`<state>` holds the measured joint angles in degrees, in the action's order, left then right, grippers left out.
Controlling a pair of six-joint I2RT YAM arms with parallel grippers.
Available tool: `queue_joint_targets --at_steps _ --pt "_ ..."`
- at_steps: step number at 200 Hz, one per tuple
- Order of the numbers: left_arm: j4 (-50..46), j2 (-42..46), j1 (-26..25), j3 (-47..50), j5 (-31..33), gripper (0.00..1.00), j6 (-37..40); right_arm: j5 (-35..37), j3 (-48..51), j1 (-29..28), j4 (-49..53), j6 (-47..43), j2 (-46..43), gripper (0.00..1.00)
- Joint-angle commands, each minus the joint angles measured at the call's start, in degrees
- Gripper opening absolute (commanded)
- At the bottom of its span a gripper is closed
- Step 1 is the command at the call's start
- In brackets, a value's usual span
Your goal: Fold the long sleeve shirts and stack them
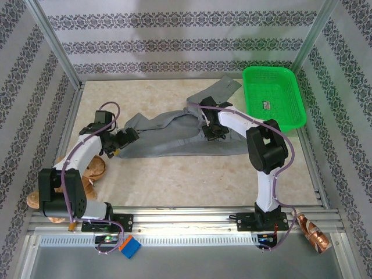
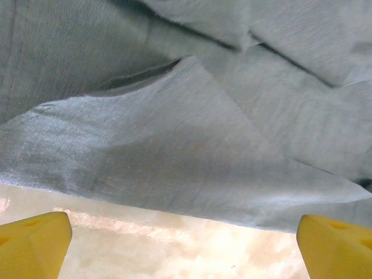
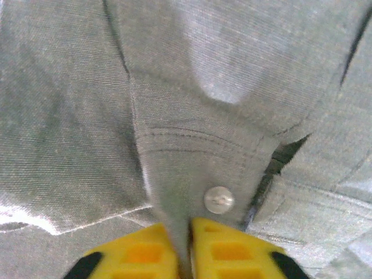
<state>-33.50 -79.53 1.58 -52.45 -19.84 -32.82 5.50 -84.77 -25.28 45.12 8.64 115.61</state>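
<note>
The grey shirt (image 1: 174, 131) lies rumpled across the middle of the counter (image 1: 174, 186), 1 sleeve trailing toward 1 o'clock beside the green basket (image 1: 273, 96). The right gripper (image 3: 189, 232) is clenched on the shirt's placket, just beside 1 button (image 3: 219, 200). The left gripper (image 1: 125, 139) stands released at the shirt's 9 o'clock end, the hem edge just ahead of its yellow fingers (image 2: 35, 247). A clean fold likely calls for the left to slide under that edge, pinch it fully, then lift level with the right so the cloth spreads flat.
</note>
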Motion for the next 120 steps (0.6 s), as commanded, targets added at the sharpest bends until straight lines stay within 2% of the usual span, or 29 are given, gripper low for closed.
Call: queue_joint_targets --at_steps 1,17,42,80,120 --pt "-4.2 1.9 0.5 -2.7 -1.2 1.0 0.7 0.6 -0.7 -0.6 0.8 0.7 -1.3 0.06" --pt "-5.8 2.9 0.5 -4.8 -1.4 1.0 1.0 1.0 -1.7 -1.0 2.0 0.9 -2.8 0.0" --pt "-7.8 5.1 0.5 -8.6 -1.8 1.0 1.7 -1.9 -3.3 -1.0 4.2 3.1 -7.3 0.0" --pt "-10.1 7.6 0.5 -13.9 -2.4 1.0 3.2 -17.1 -5.8 -2.0 4.6 11.0 -12.9 0.0" --pt "-11.6 8.1 0.6 -16.3 -2.6 1.0 4.8 -30.7 -12.5 -8.0 0.2 24.3 -10.0 0.0"
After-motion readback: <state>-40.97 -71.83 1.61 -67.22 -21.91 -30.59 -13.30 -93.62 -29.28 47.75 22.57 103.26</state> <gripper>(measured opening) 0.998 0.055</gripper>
